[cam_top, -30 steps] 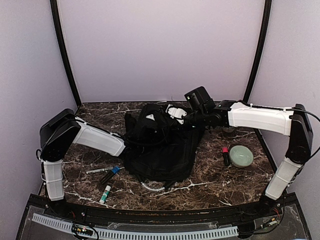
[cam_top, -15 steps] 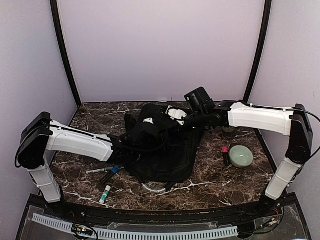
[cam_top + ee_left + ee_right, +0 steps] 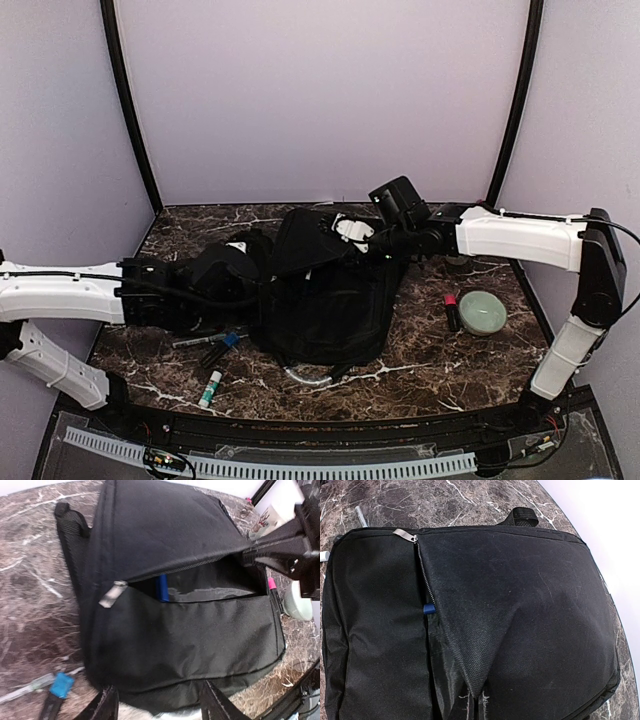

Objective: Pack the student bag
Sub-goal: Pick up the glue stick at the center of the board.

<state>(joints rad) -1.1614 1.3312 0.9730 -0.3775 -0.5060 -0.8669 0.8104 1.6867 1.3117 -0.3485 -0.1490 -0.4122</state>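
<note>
Our left pincer (image 3: pixel 160 707) stands open, its two black fingers (image 3: pixel 106 706) spread apart with nothing gripped between them, low over the dark brown, white-veined marble counter (image 3: pixel 430 362). Just off this pincer's near side lie a slim silver-white pen (image 3: pixel 190 342) and a black marker with a blue cap (image 3: pixel 59 687). Further back from it, toward the near edge, lies a white stick with a green end (image 3: pixel 210 387). All three are apart from the pincer.

Directly ahead of the open fingers is the large black soft fabric backpack (image 3: pixel 325 310), lying on the middle of the counter between our two pincers. Its zip is undone along the upper seam, and the silver zip pull (image 3: pixel 113 594) hangs at the end closer to the left pincer. A slim blue object (image 3: pixel 161 588) shows inside the mouth; we cannot tell what it is.

Our right pincer (image 3: pixel 250 555) is closed tight on the edge of the backpack's upper flap and holds it raised off the lower panel. The fabric tents up towards this pincer, and the mouth gapes towards the left pincer.

On the right pincer's outer side, well apart from it, a black marker with a pink cap (image 3: pixel 451 311) lies just beside a pale green round bowl (image 3: pixel 484 312).
</note>
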